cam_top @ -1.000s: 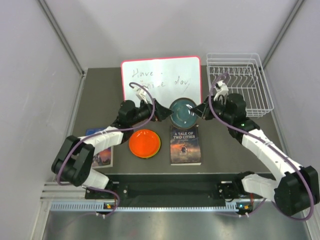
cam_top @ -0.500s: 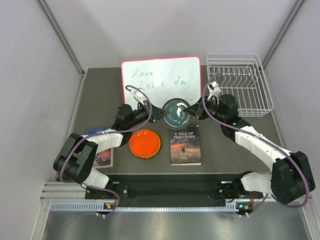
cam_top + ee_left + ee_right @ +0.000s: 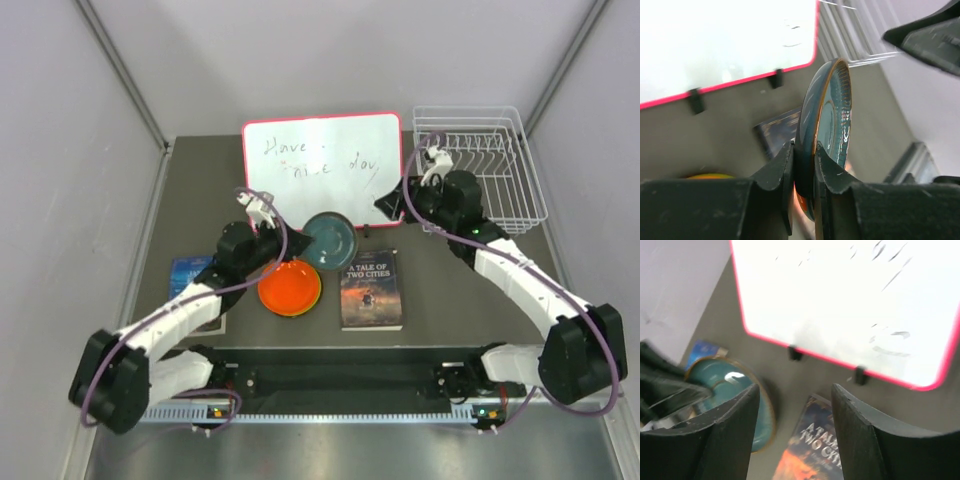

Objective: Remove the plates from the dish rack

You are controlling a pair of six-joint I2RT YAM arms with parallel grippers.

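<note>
The left gripper (image 3: 303, 237) pinches the teal plate (image 3: 331, 238) by its rim on the plate's 9 o'clock side and holds it tilted. In the left wrist view both fingers (image 3: 782, 172) press on the rim and the plate (image 3: 832, 112) is seen nearly edge-on. The teal plate is mid-table, at 6 o'clock of the whiteboard (image 3: 322, 160), at 1 o'clock of the orange plate (image 3: 289, 286) and at 10 o'clock of the book (image 3: 371, 290). The orange plate lies flat on the table (image 3: 440, 300). The lime green plate (image 3: 320, 288) shows only as a thin rim at its 3 o'clock edge, underneath. The right gripper (image 3: 384, 206) has its fingers (image 3: 730, 440) spread, at 2 o'clock of the teal plate and apart from it. The dish rack (image 3: 478, 158) is at the table's 1 o'clock corner, just at 3 o'clock of the whiteboard. A second book (image 3: 195, 290) is at 9 o'clock of the orange plate, partly under the left arm (image 3: 190, 310)
</note>
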